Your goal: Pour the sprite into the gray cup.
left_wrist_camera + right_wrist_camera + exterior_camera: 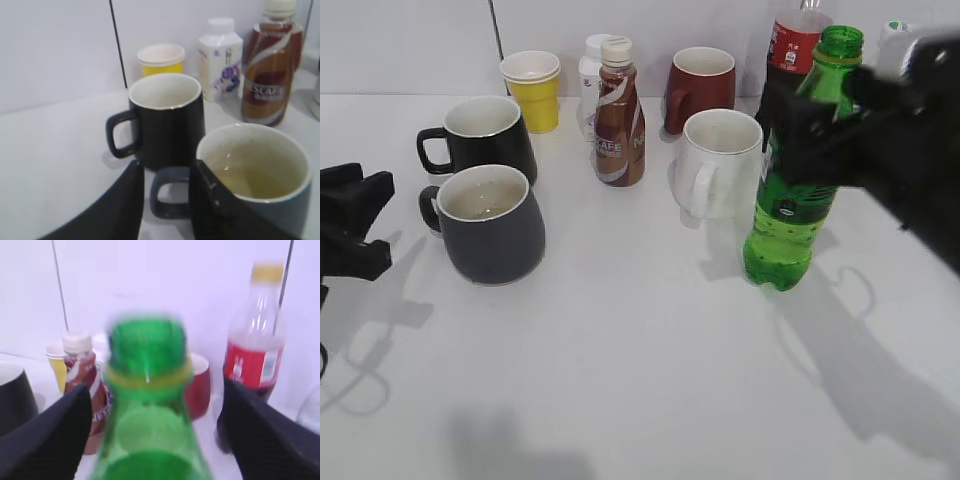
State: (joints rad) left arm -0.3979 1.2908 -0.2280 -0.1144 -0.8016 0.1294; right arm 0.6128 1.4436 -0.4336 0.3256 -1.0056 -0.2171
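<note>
Bright, even light; soft shadows fall toward camera; sprite [146, 405] neck blurred, perhaps defocus.

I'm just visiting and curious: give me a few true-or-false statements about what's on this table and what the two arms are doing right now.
1. The sprite has no cap on it. True.
2. The gray cup is lying on its side. False: it stands upright, opening up, in front of the black mug.
3. The right gripper has its fingers on either side of the green bottle. True, as the right wrist view shows, though whether they press on it cannot be told.
4. The left gripper is holding the white mug. False: it is open and holds nothing, with the gray cup's handle seen between its fingers.
5. The yellow cup stands at the table's front edge. False: it stands at the back by the wall.
</note>
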